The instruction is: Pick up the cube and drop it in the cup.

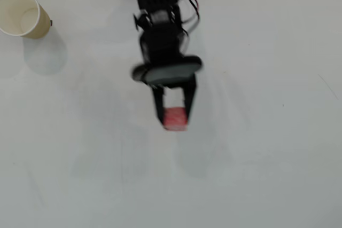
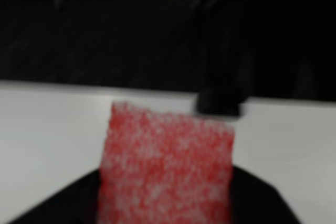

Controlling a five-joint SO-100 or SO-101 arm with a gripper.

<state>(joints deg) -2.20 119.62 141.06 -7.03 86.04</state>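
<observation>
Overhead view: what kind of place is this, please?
Probably a plain test bench for a small robot arm, not a home or kitchen. A bare white table carries only a paper cup and a red cube, which sits between the arm's jaws.

One cube (image 1: 175, 118), one cup (image 1: 22, 13), one gripper (image 1: 175, 116).

White table (image 1: 267, 174), cream cup (image 1: 24, 13) upright at far left, otherwise bare

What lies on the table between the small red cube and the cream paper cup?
Nothing: in the overhead view the white table is bare between the small red speckled cube, which sits between the hand's fingers, and the cream paper cup.
</observation>
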